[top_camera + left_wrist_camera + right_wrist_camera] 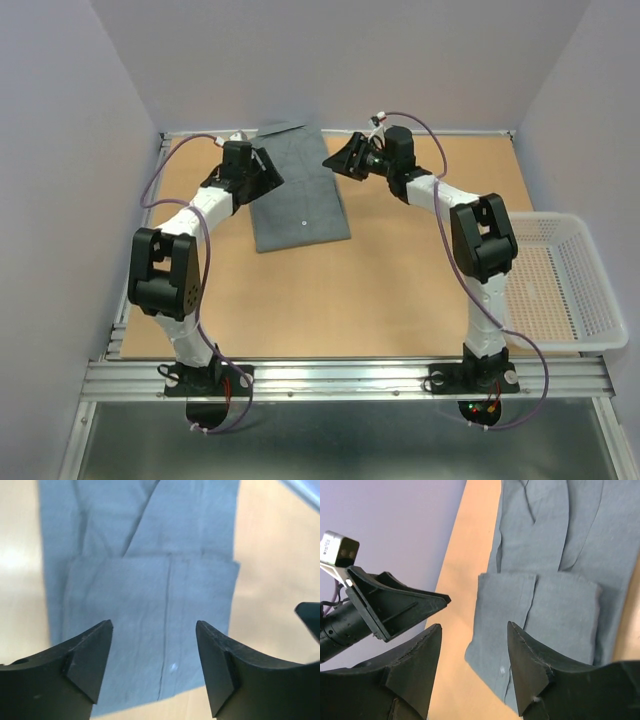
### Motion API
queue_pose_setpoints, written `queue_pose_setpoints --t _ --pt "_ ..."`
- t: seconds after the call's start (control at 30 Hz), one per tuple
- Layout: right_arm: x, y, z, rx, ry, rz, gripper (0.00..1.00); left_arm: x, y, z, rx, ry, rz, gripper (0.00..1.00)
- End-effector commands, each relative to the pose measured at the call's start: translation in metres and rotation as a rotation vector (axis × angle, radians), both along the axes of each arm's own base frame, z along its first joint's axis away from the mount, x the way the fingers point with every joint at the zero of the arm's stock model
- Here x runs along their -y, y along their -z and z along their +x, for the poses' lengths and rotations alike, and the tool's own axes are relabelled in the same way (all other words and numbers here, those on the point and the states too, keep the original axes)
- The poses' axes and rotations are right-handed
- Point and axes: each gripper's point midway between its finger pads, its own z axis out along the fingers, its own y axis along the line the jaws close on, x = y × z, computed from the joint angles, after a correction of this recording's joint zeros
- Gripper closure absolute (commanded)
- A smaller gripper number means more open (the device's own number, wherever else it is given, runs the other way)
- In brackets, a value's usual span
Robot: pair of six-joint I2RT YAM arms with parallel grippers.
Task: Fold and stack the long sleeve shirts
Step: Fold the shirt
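I count one folded grey cloth button-up shirt (298, 190) on the tan desk (350, 300); one white mesh basket (560, 290); left fingers (85, 665) and right fingers (530, 670) both spread apart, gripping nothing.

left fingers (75, 680) apart, empty, angled down | right fingers (410, 675) apart, empty, angled down

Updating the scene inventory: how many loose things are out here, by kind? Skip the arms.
Grey shirt: 1
White mesh basket: 1
Total: 2
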Motion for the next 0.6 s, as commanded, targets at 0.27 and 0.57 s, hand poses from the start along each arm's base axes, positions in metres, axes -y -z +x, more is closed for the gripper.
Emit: queue_pose_setpoints --t 0.27,0.57 --pt "-0.005 0.076 0.020 -0.074 -0.003 -0.073 0.41 -0.002 0.072 0.029 -0.131 -0.032 0.005 0.32" --pt "0.001 0.143 -0.029 -0.216 -0.041 -0.151 0.47 -0.026 0.113 -0.014 -0.264 -0.120 -0.019 0.34"
